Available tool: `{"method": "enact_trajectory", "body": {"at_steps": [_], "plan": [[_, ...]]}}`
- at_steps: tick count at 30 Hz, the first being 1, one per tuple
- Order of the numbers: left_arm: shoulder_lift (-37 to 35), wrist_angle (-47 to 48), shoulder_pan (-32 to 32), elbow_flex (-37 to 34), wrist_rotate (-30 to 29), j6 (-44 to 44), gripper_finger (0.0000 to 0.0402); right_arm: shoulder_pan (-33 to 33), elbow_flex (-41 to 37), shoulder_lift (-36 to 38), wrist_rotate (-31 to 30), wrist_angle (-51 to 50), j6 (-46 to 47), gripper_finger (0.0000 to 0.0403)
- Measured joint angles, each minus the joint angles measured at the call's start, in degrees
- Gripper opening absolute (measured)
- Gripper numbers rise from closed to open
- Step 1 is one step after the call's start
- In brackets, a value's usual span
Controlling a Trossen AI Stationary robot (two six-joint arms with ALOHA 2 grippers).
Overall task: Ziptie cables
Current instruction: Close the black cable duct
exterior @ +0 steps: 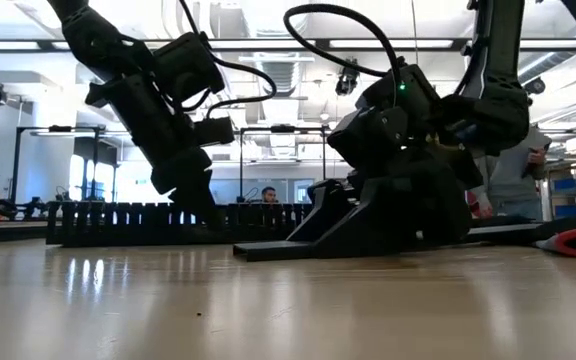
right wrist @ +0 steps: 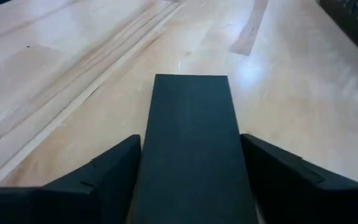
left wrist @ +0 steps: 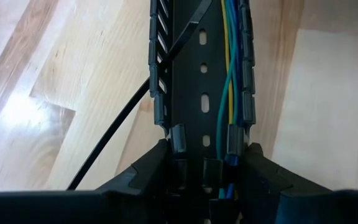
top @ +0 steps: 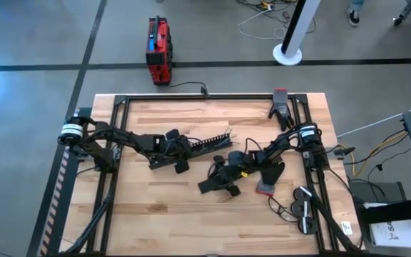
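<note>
A black slotted duct (top: 205,145) lies mid-table, running toward the far right. The cables (left wrist: 229,74), green, yellow and blue, run along one inner side of the duct (left wrist: 201,68). A black ziptie strip (left wrist: 123,118) slants out over the duct's other wall onto the wood. My left gripper (left wrist: 207,168) is shut on the duct's middle. My right gripper (top: 228,173) is shut on a flat black bar (right wrist: 191,124) right of centre. The duct's comb-like wall (exterior: 118,222) shows low on the table. My left gripper pinches the duct between its two fingers, one on each slotted side wall (left wrist: 178,138), around the duct's middle. The fingers slant down from the table's left and lie along the duct. The duct sits low on the table. My right gripper pinches the flat bar by its two long edges (right wrist: 146,155), one finger on each side. The bar sticks out forward past the fingertips. The fingers slant down along it, and the bar's free end (exterior: 268,250) lies on the table.
A dark glove-like thing (top: 273,173) and a red-and-grey object (top: 265,188) lie beside the right arm. Loose wire loops (top: 282,208) lie near the front right. A black frame (top: 116,143) runs along the table's sides. Bare wood (top: 170,221) shows at the front.
</note>
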State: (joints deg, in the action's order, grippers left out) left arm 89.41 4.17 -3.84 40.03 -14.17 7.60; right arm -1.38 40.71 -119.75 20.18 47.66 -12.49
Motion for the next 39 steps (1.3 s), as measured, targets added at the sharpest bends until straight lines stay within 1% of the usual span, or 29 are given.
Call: {"method": "enact_trajectory", "body": {"at_steps": [3,8,11,15,17,18,20,23,25,30,39], "plan": [[0.0,-0.2,0.0,0.0,0.2,0.0,0.0136,0.3,-0.1,-0.1,0.0,0.0,-0.8,0.0218],[0.0,-0.4,0.0,0.0,0.2,0.0,0.0137,0.4,-0.2,1.1,0.0,-1.0,-1.0,0.0218],[0.0,-0.5,0.1,0.0,0.4,0.0,0.0133,0.2,-0.6,4.9,-1.0,-4.5,-1.7,0.0218],[0.3,-1.1,0.2,0.0,2.4,0.2,0.0132,0.5,-1.0,13.6,-3.0,-14.1,-5.3,0.0218],[0.9,-1.9,0.3,0.0,3.7,0.5,0.0132,0.9,-0.9,19.2,-4.8,-18.8,-7.6,0.0218],[1.2,-2.6,0.5,0.1,4.2,0.6,0.0131,1.2,-0.9,22.2,-6.1,-21.6,-8.9,0.0218],[2.1,-3.5,1.0,0.1,4.9,0.6,0.013,2.3,-0.8,27.1,-10.8,-26.9,-12.0,0.0218],[3.3,-5.6,1.6,0.2,5.0,0.6,0.013,4.6,-0.8,32.4,-17.9,-34.0,-16.1,0.0218],[3.8,-6.4,1.8,0.2,5.1,0.4,0.013,6.5,-0.8,34.5,-18.7,-36.4,-16.9,0.0218],[3.8,-6.5,1.9,0.1,5.3,0.3,0.0129,9.7,-2.7,35.3,-17.2,-37.6,-16.7,0.0218],[3.8,-6.4,1.9,0.1,5.8,-2.2,0.013,9.9,-6.5,32.6,-17.1,-30.1,-17.4,0.0218]]}}
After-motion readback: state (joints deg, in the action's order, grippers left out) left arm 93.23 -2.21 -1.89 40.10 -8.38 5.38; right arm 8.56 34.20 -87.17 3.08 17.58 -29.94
